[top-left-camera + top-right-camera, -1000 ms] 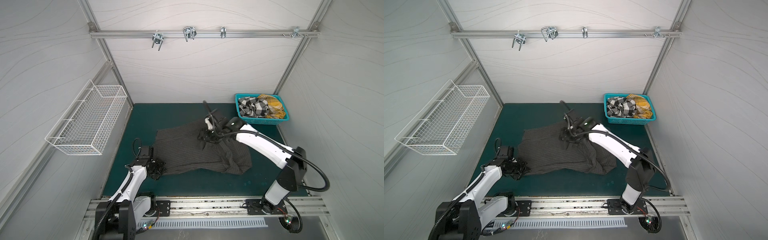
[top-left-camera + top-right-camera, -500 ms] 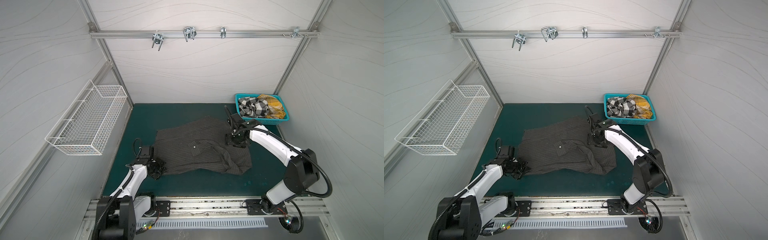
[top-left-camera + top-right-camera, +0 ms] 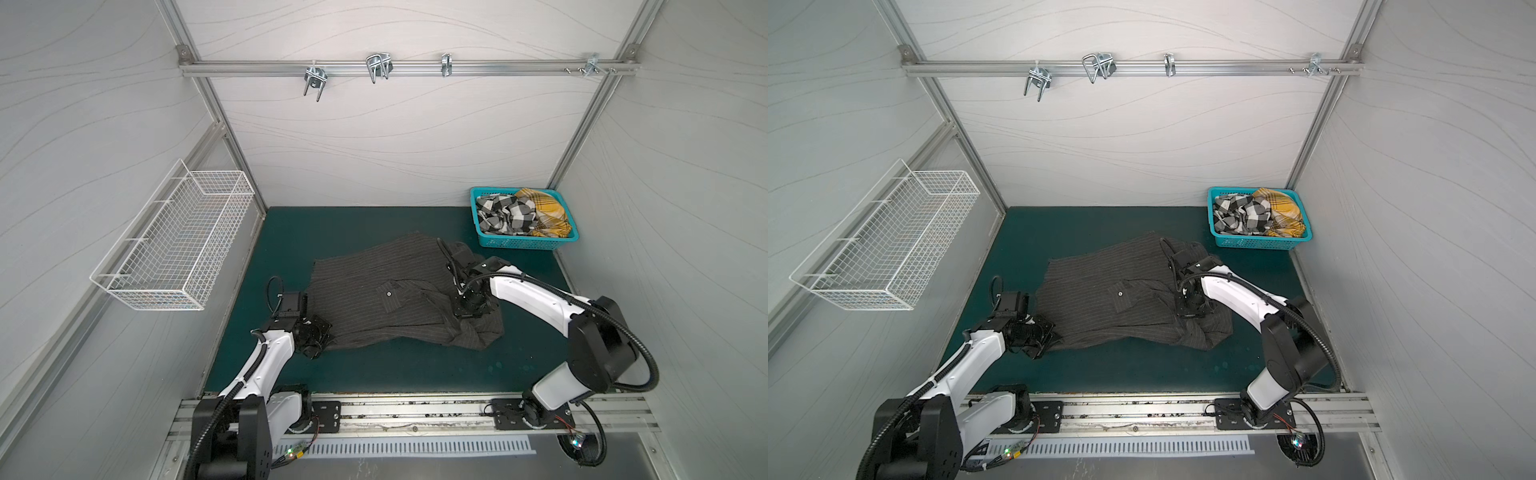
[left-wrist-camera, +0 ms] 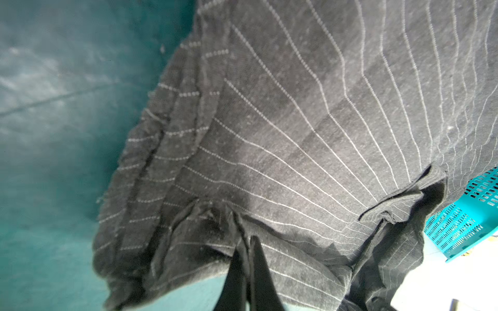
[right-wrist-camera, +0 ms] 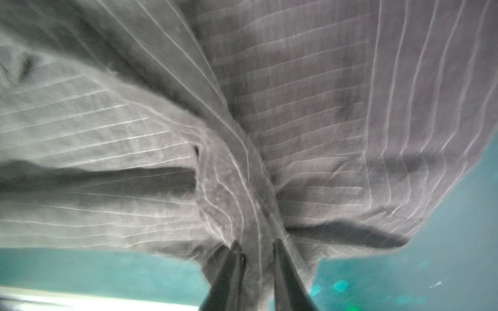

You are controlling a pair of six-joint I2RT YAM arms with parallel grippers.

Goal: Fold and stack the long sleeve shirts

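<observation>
Pulling from here is where trouble could start. The left gripper is pinched tight on the near-left hem corner of the dark pinstriped shirt. The right gripper is clamped almost closed on a raised ridge of the same cloth at the shirt's right side. Both therefore hold one garment, which lies spread across the middle of the green mat. The right pinch sits beside the crumpled bunch at the near-right corner, so it may have caught more than one layer. If so, a lift would likely drag the cloth underneath along and rumple the flat part. A thin ridge could also slip out under tension, and uneven pulls from the two arms would skew the shirt. The checked shirt and mustard plaid shirt lie heaped in the teal basket at the far right, near enough that swung cloth might snag its rim. In both top views the wrists hide the fingertips. The right wrist view is blurred, so the layer count is unclear. Neither sleeve can be traced, and the collar cannot be made out near the right arm.
</observation>
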